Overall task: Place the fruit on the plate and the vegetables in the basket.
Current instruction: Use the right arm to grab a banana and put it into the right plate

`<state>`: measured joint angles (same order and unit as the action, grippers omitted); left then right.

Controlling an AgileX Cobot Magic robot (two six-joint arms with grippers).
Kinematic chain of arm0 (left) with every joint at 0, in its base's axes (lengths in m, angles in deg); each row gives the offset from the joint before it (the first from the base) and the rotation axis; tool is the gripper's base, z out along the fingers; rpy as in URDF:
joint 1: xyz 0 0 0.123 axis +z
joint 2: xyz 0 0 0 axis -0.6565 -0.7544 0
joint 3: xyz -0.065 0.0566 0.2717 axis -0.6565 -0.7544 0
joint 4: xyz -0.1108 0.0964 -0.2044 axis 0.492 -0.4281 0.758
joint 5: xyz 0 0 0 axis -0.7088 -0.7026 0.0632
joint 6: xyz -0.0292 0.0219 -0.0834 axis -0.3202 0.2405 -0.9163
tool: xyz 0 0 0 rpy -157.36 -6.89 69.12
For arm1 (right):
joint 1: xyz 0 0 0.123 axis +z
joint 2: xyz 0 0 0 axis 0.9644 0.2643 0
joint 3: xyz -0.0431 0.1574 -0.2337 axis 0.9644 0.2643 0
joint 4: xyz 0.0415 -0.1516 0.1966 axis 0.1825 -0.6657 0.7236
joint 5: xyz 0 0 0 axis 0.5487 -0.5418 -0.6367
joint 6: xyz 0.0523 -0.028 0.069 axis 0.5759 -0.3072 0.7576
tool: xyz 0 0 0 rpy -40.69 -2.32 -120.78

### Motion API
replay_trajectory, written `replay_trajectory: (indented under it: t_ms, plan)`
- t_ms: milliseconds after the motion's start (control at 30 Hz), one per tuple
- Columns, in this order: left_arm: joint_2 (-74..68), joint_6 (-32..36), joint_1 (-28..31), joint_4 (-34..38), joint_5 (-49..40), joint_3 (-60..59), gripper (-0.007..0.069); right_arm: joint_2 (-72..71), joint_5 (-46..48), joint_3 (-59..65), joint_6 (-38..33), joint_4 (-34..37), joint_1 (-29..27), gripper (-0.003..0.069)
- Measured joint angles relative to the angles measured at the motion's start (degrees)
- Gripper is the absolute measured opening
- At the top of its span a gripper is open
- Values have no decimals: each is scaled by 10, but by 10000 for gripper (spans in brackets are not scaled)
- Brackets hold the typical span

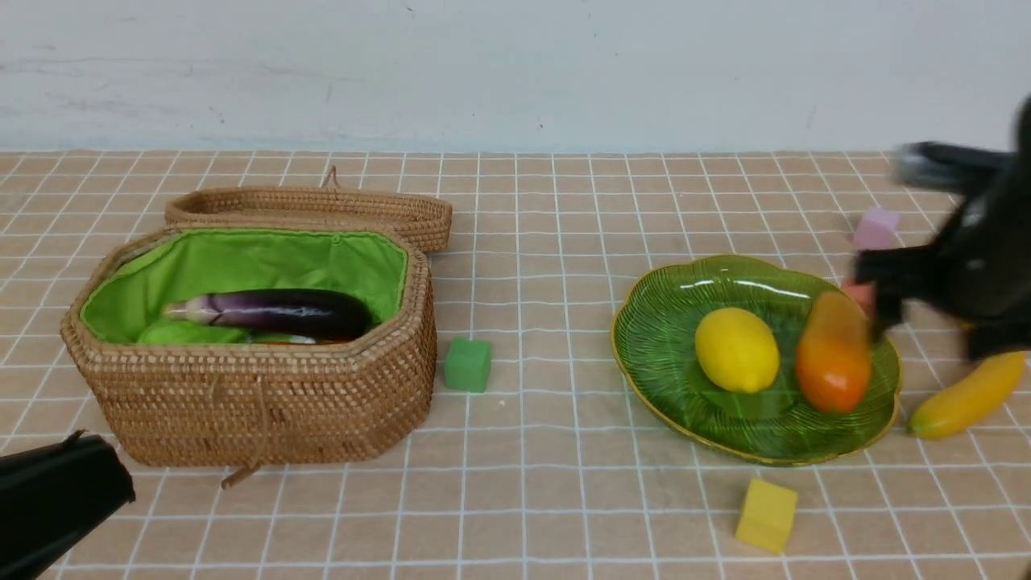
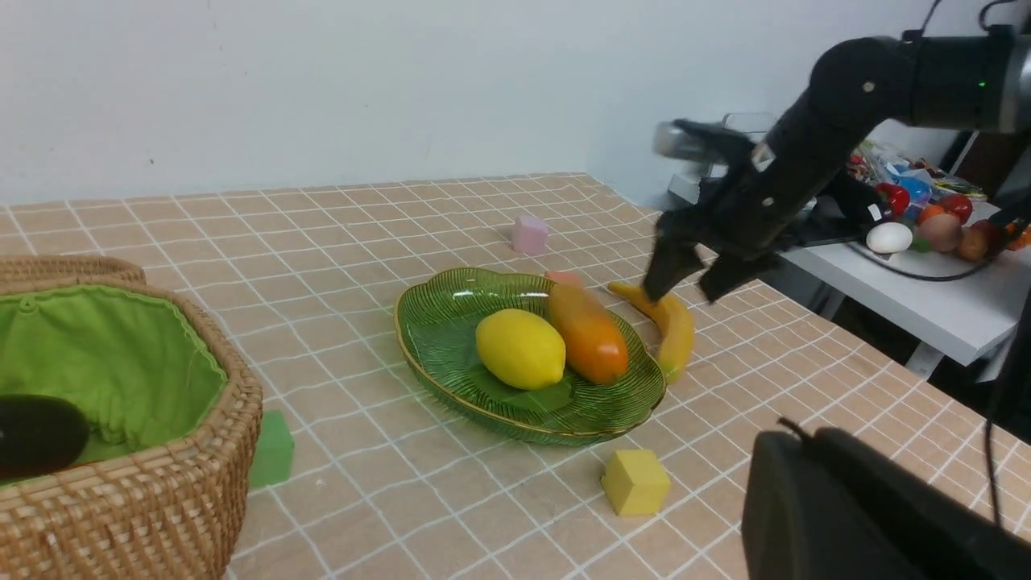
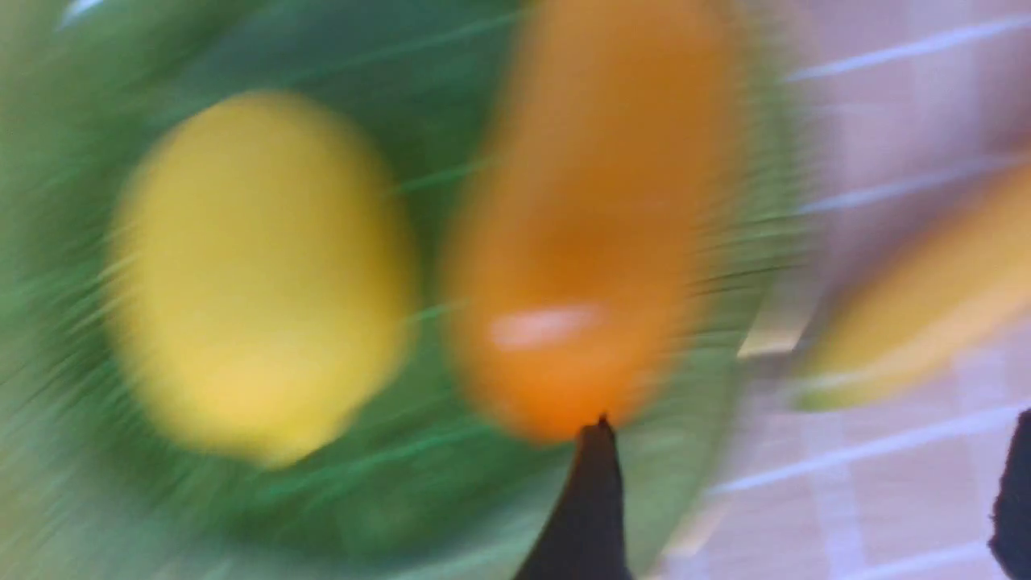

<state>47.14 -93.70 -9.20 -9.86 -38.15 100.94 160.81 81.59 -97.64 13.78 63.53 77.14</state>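
Left jaws pressed together, right jaws spread, empty.
Curved yellow banana (image 1: 966,395), three o'clock of green glass plate (image 1: 644,322): likely light, slick; pinch mid-length.

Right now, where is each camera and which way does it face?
Front: between the arms, facing forward over basket and plate; left arm, right arm at edges.
Left wrist: faces plate and right gripper; left arm's tip in corner.
Right wrist: looks down on plate, blurred; own open gripper fingers show.
Shared: lemon in all three.
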Motion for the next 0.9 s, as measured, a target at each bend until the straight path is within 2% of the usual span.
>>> replay_trajectory:
  t_ms: [100, 300, 433, 533, 633, 667, 700, 900]
  plan:
    - [0, 1, 0, 0, -6, 0, 4, 23, -21, -2, 45, -18, -78, 564]
    - [0, 1, 0, 0, -19, 0, 4, 117, -115, -7, 28, 38, -135, 552]
    - [0, 1, 0, 1, -23, 0, 4, 169, -124, -15, 6, 50, -146, 549]
    - [0, 1, 0, 1, -23, 0, 4, 175, -125, -21, -13, 51, -146, 517]
    - [0, 1, 0, 2, -23, 0, 4, 175, -117, -25, -42, 47, -147, 376]
    - [0, 1, 0, 3, -23, 0, 4, 175, -114, -25, -44, 47, -147, 363]
    - [0, 1, 0, 3, -24, 0, 4, 171, -102, -29, -53, 42, -147, 307]
    - [0, 1, 0, 3, -26, 0, 4, 91, -61, -51, -87, 54, -136, 321]
